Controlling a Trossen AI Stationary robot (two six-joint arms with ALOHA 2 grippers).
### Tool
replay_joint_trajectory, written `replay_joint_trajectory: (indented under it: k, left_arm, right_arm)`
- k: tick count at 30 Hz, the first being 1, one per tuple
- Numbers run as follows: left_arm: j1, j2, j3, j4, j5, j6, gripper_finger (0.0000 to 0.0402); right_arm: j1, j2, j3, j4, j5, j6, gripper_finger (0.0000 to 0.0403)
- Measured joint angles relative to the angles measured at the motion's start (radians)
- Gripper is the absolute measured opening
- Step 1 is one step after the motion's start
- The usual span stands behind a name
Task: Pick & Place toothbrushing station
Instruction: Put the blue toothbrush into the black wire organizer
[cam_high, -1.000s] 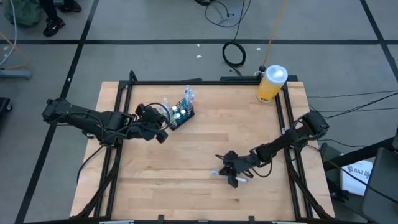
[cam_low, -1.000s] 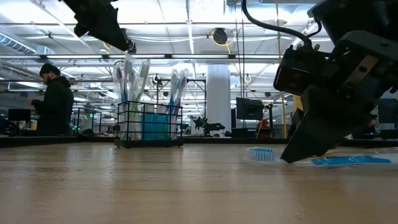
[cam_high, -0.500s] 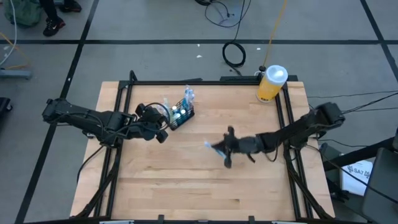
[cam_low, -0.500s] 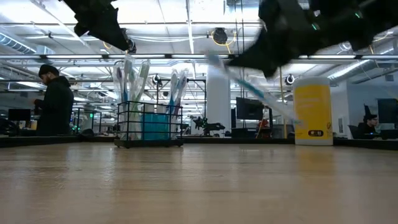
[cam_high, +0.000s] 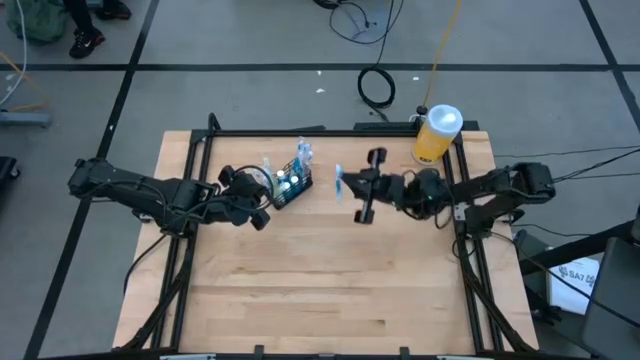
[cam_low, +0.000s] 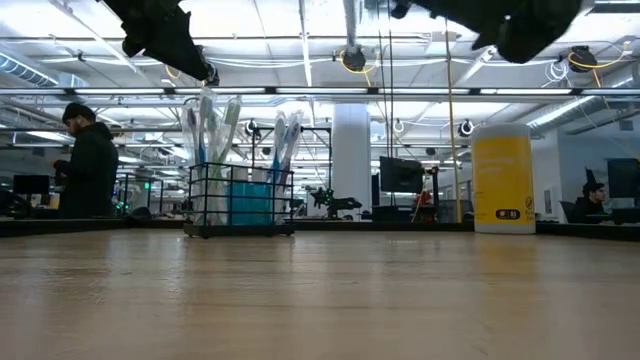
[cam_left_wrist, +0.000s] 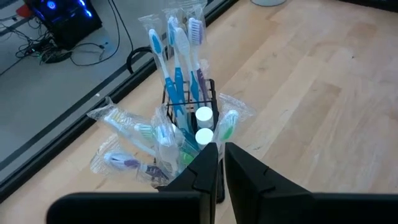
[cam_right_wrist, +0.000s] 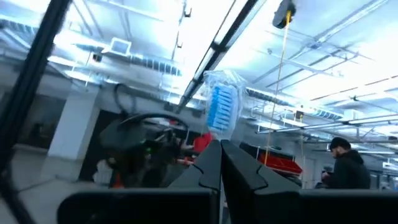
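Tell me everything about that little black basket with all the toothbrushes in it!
The black wire basket is a small box of thin wire mesh that you can see through. It stands upright on the wooden table near the far edge. Wrapped toothbrushes stick out of its top, bristles up, some leaning out sideways, beside two white caps. The left hand hangs shut well above its rim, not touching it.

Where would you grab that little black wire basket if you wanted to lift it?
Probably by the top wire of an end wall of the black wire caddy, coming straight down. Wrapped toothbrushes fan out over its middle and sides, so only the rim edge offers thin, bare wire for jaws to pinch.
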Motion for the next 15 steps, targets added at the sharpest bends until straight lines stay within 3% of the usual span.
replay_joint_trajectory:
  k: [8,15]
  left_arm:
    - [0.0,0.0,0.0,0.003,-0.011,0.023,0.0037]
    - [0.0,0.0,0.0,0.003,-0.016,0.029,0.0037]
  right_arm:
    - [-0.098,0.174,0.084,-0.012,0.0,0.102,0.0]
    - [-0.134,0.395,0.229,0.11,0.005,0.174,0.0]
